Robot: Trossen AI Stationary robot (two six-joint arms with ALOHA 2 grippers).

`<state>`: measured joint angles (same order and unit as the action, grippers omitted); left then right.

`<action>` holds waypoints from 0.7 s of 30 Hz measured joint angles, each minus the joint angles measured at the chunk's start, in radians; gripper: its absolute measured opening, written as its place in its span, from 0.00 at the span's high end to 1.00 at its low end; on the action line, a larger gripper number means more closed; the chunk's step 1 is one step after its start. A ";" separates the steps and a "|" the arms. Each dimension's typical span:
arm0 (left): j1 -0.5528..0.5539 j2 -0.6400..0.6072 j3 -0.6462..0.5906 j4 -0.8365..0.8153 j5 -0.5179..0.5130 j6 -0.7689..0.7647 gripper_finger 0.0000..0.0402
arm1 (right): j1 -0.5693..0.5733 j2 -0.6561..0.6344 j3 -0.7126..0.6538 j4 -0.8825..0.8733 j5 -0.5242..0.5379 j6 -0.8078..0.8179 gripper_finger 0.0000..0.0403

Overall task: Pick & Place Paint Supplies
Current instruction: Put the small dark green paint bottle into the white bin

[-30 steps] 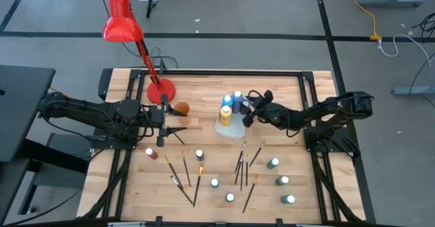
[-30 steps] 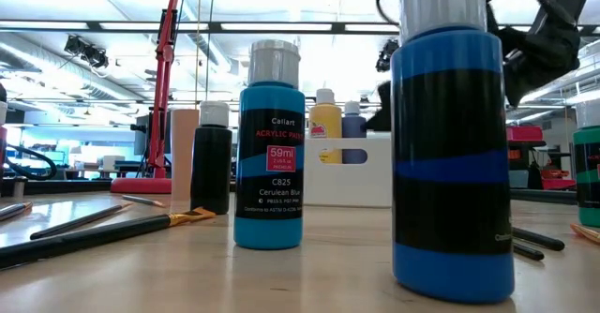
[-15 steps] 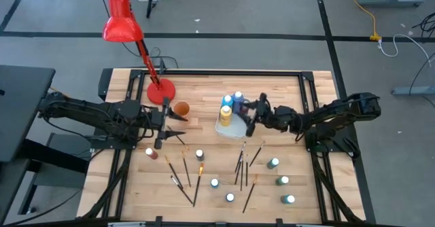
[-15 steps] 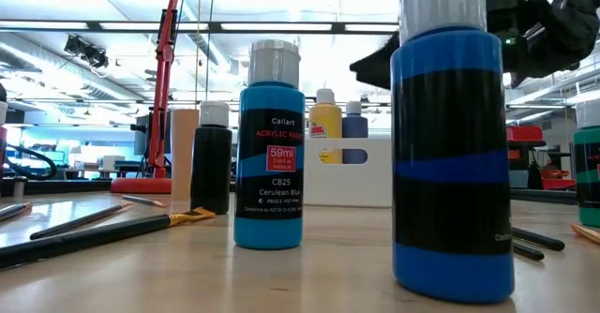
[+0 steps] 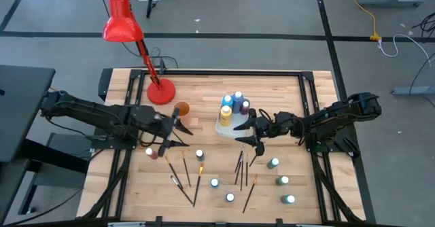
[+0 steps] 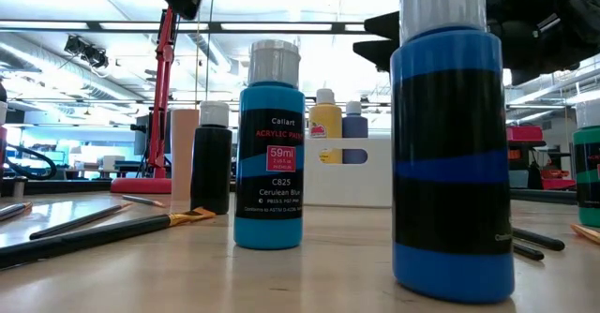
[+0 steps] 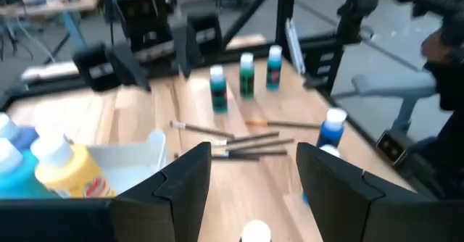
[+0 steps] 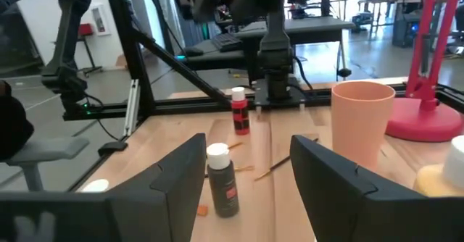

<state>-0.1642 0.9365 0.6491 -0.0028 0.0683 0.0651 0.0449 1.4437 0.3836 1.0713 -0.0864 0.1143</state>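
Note:
Several white-capped paint bottles (image 5: 273, 163) stand on their bases on the wooden table's near half, among thin brushes (image 5: 241, 164) lying flat. A yellow bottle (image 5: 225, 112) and blue ones (image 5: 237, 98) stand in a white tray (image 5: 226, 126). My right gripper (image 5: 245, 132) hovers open just right of the tray's near side, pointing level toward the table's left. In its wrist view the fingers (image 8: 181, 177) frame a black bottle (image 8: 221, 180). My left gripper (image 5: 174, 132) hovers open left of centre, above a red-brown bottle (image 5: 151, 153), pointing right toward the tray (image 7: 138, 155).
A red desk lamp (image 5: 122, 23) has its base (image 5: 161, 91) at the far left of the table. A peach cup (image 5: 181, 109) stands beside it, close to my left gripper. Black frame rails (image 5: 231, 73) border the table. Bare wood lies between the two grippers.
My right gripper has drawn away from the bottles in the tray toward the table's near edge, rising and swinging round until it points level leftward. My left gripper has gone a little toward the table's right and near edge, sinking and tipping downward. Both stay open.

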 joint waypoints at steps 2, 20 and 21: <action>0.000 0.039 0.000 -0.002 -0.006 0.014 0.47 | 0.001 0.000 0.000 -0.001 0.000 0.000 0.49; 0.000 0.188 0.000 0.058 -0.001 0.063 0.47 | 0.001 -0.001 0.000 -0.146 -0.906 -0.227 0.49; 0.000 0.187 0.001 0.075 0.002 0.063 0.47 | 0.000 -0.001 0.000 -0.171 -0.940 -0.227 0.49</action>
<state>-0.1642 1.1236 0.6497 0.0725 0.0704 0.1280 0.0448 1.4425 0.3836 0.9001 -1.0268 -0.1127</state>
